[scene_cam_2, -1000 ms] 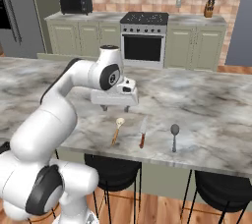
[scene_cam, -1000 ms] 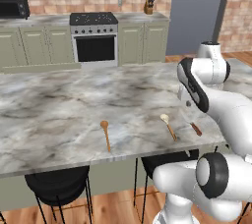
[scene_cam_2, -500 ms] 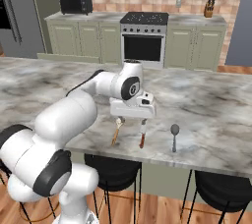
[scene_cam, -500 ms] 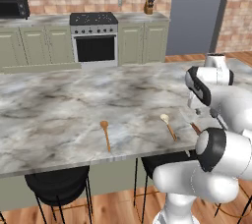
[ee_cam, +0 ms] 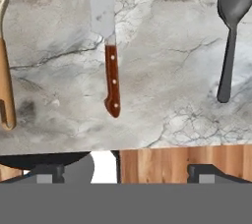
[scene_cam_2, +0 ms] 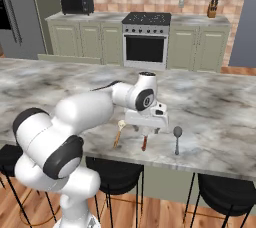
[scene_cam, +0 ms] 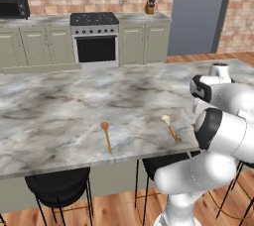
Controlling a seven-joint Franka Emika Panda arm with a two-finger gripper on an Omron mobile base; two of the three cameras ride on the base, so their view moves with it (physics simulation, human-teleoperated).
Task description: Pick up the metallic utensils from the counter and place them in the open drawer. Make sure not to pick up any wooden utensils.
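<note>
Since the earlier frames we see the arm has swung forward and down toward the near edge of the desk, and the pincer now hangs low over the knife, where a second ago it was higher and further back. Its jaws stand spread wide, holding nothing; in the hand view the two dark fingertips sit far apart at the bottom, on either side of the knife's line.

In the hand view we look straight down on the marbled top. The knife lies in the middle, its pale silvery blade pointing up the picture and its red-brown riveted handle pointing toward the desk's near edge. To its right, well apart, lies the dark grey spoon, bowl up, handle down. At the left edge we see the pale-headed spoon with its tan wooden handle, roughly parallel to the knife.

In the right base view the same three lie in a row near the front edge: tan-handled spoon, knife, dark grey spoon. In the left base view the orange-brown wooden spoon lies alone further left, well apart from the others.
</note>
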